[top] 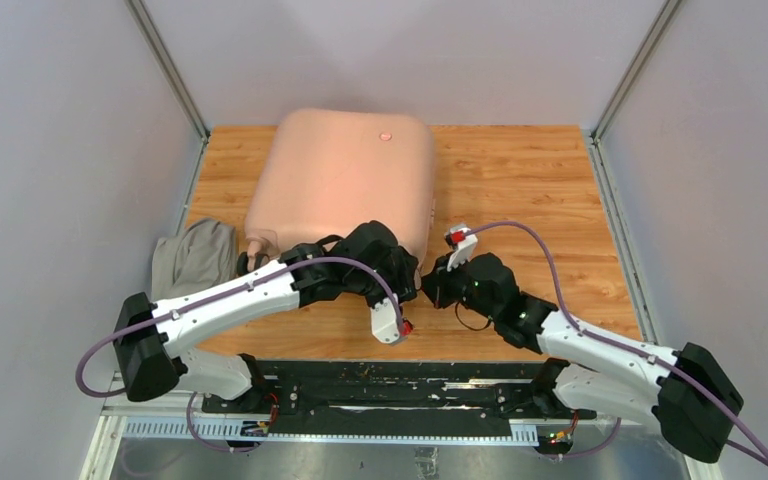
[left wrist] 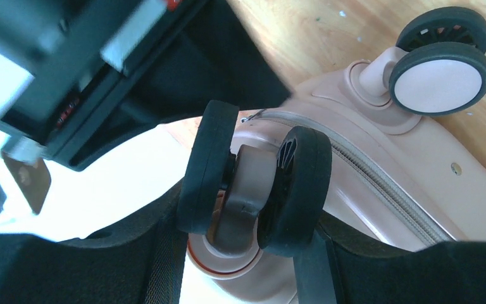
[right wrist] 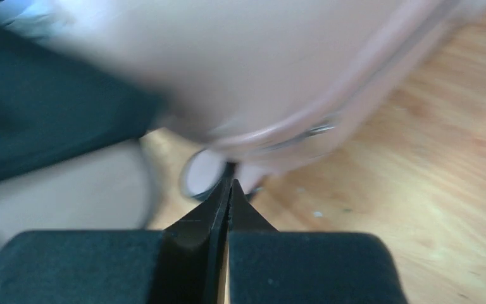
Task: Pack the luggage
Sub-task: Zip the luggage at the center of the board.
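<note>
Top external: pink luggage [top: 345, 175] lying closed and flat on the wooden worktop [top: 520, 190], far-left part; grey cloth [top: 195, 255] sitting just beside its near-left corner.
Left wrist: left gripper [left wrist: 247, 259], jaws grasping a double wheel [left wrist: 253, 190] of the luggage.
Right wrist: right gripper [right wrist: 230, 190], jaws clenching on nothing, tips pointing at the luggage's lower edge.

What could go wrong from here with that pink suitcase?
The black twin caster wheel in the left gripper is round, so it may roll or slip out if the pale pink hard-shell suitcase is pulled. The shut right gripper sits close to the left one; they could collide.
</note>
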